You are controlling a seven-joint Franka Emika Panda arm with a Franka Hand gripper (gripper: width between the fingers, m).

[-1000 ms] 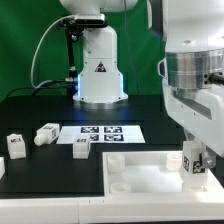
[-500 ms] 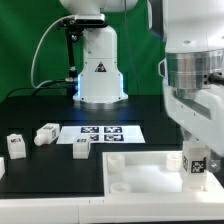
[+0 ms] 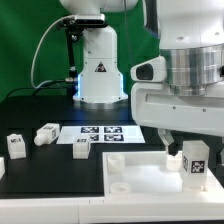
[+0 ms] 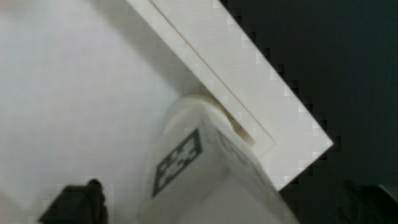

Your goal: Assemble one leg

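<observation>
**Leg standing at the panel's right corner, my arm lifted just above it**

I have one leg (image 3: 195, 160) upright at the near right corner of the large white panel (image 3: 135, 172), on the exterior view's right, its black-and-white tag facing the camera. It stands there because that corner holds one of the round sockets the posts seat into; in the wrist view the leg (image 4: 199, 150) sits against a curved recess beside the panel's raised rim (image 4: 240, 85), which I judge to be that socket. Whether it is fully seated I cannot tell.

My pincer (image 4: 231, 205) hangs directly over the post. The wrist view shows only two dark fingertips (image 4: 75, 203) at the picture's lower edge, well apart, with the leg's tagged face between them and no pad visibly pressing on it. So I judge the pincer spread open and holding nothing, though the contact itself is blurred. In the exterior view the fingers show below my arm's bulk.

The other parts lie where they do not obstruct the work: four more small white pieces (image 3: 15, 146) (image 3: 46, 133) (image 3: 83, 148) rest on the black table (image 3: 40, 110) to the left, and the marker board (image 3: 105, 131) lies flat beyond the panel, in front of the arm's base (image 3: 100, 75).

My judgement is that this leg is placed and may still need tightening into its socket.
</observation>
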